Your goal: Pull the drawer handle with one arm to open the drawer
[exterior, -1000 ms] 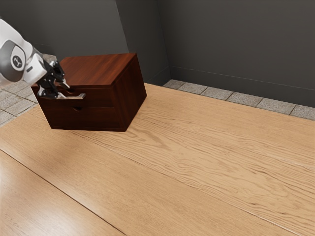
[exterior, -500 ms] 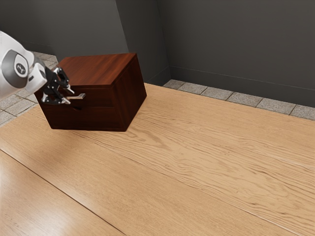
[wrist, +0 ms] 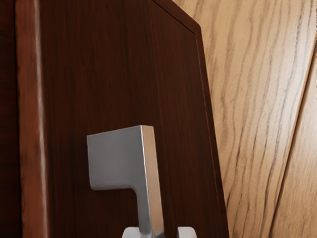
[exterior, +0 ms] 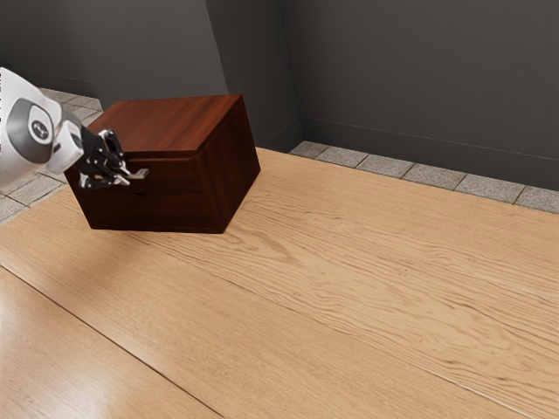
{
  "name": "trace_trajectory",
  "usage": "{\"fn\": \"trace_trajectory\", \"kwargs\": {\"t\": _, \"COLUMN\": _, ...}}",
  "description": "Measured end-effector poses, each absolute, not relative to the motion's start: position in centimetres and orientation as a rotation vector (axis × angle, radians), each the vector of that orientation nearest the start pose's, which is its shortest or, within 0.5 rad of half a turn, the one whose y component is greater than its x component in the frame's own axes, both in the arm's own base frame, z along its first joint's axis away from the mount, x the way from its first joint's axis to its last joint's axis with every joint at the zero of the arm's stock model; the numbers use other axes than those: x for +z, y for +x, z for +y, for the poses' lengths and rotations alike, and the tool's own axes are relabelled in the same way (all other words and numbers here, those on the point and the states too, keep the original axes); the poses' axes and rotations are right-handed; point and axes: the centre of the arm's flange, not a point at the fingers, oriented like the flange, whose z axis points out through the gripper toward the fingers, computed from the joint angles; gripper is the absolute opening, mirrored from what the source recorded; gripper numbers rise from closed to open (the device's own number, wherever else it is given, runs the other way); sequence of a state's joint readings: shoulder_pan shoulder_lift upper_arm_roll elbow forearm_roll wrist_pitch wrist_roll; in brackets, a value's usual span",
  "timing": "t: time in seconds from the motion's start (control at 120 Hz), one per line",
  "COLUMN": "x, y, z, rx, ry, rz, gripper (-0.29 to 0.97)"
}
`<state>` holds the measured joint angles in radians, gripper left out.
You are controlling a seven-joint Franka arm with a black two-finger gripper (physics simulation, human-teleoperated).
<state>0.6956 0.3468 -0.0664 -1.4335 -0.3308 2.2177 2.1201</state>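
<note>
A dark red wooden cabinet (exterior: 179,131) stands at the exterior view's left, on the wooden table. Its upper drawer front (exterior: 170,171) stands slightly out from the body. A silver L-shaped handle (exterior: 137,174) sticks out of that front. My gripper (exterior: 122,175) reaches in from the left at handle height, open, with the handle's outer end between its fingers. In the wrist view the handle (wrist: 126,161) rises against the dark drawer front (wrist: 99,74), and two pale fingertips (wrist: 132,232) flank its bar with a small gap on one side.
The light wooden table (exterior: 349,279) stretches wide toward the exterior view's right and front. A grey tiled floor strip (exterior: 437,175) and dark walls lie behind it. A lower drawer front (exterior: 166,208) sits under the upper one.
My hand has dropped from beside the cabinet's top edge and moved right, to the handle, so its fingers now straddle the handle. The cabinet has not moved, but the drawer has come out slightly.
</note>
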Motion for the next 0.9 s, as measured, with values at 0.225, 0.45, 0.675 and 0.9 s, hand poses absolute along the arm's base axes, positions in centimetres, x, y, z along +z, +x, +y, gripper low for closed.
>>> {"fn": "trace_trajectory", "kwargs": {"t": 0.225, "x": 54.0, "y": 56.1, "z": 41.5, "rx": -0.557, "ry": -2.134, "rz": 1.700, "gripper": -0.07}}
{"fn": "trace_trajectory", "kwargs": {"t": 0.45, "x": 53.9, "y": 54.9, "z": 40.8, "rx": -0.545, "ry": -2.120, "rz": 1.708, "gripper": -0.09}}
{"fn": "trace_trajectory", "kwargs": {"t": 0.675, "x": 54.3, "y": 53.1, "z": 39.6, "rx": -0.526, "ry": -2.104, "rz": 1.703, "gripper": -0.08}}
{"fn": "trace_trajectory", "kwargs": {"t": 0.9, "x": 54.9, "y": 51.2, "z": 38.7, "rx": -0.512, "ry": -2.092, "rz": 1.692, "gripper": -0.09}}
